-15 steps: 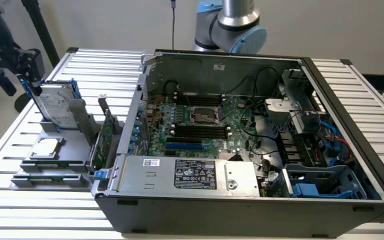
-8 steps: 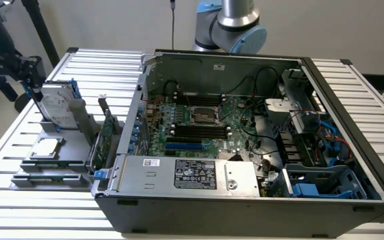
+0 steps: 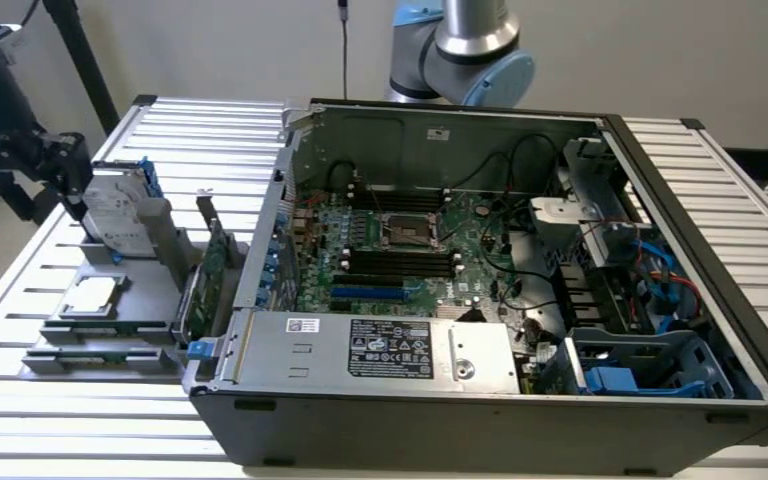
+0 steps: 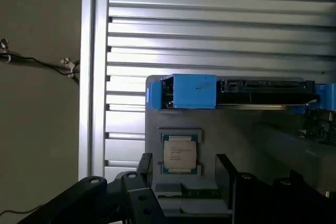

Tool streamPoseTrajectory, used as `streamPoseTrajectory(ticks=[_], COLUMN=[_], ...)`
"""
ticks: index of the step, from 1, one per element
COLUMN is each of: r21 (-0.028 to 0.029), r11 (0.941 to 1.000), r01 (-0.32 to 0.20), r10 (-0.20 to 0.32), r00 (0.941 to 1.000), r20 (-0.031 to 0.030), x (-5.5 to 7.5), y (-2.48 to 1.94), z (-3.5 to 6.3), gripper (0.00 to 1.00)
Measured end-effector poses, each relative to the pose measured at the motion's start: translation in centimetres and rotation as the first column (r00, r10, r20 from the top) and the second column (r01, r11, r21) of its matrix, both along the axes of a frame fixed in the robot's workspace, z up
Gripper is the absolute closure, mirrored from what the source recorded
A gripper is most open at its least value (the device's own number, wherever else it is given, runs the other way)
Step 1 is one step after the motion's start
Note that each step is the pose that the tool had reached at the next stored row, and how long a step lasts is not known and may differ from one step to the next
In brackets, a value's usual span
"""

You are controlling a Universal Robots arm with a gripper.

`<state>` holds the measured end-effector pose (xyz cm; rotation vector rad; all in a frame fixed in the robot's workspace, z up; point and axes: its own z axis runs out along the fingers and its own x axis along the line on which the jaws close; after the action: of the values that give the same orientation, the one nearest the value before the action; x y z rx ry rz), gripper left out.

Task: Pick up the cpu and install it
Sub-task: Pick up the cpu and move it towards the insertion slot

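The cpu [image 4: 179,153] is a small square chip with a silver-grey top, lying flat in a recess of a grey holder [image 4: 247,140]. In the exterior view the cpu [image 3: 91,295] rests on that holder, on the table at the exterior view's left, outside the computer case. My gripper [image 4: 185,160] is open, its two black fingers [image 4: 146,167] held apart, well above the chip. The gripper [image 3: 61,172] hangs above the far end of the holder, higher than the chip. Inside the case, the motherboard's socket [image 3: 404,232] lies open.
A silver hard drive with a blue bracket [image 3: 120,212] stands upright on the holder just beyond the chip. A green circuit card [image 3: 211,270] stands between the holder and the open case [image 3: 491,400]. The slatted metal table [image 3: 37,300] ends close to the holder's left.
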<state>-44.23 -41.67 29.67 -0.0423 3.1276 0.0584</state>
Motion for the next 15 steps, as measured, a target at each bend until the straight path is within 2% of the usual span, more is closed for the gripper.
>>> streamPoseTrajectory(ticks=[8,15], r21=[-0.0002,-0.0001], r11=[1.0000,1.0000], r01=[0.000,0.000], r10=[0.000,0.000], r00=[1.0000,1.0000], r20=[-0.0002,-0.0002], x=[0.0,0.0], y=[-0.93,-1.30], z=[-1.45,-2.72], gripper=[0.40,0.40])
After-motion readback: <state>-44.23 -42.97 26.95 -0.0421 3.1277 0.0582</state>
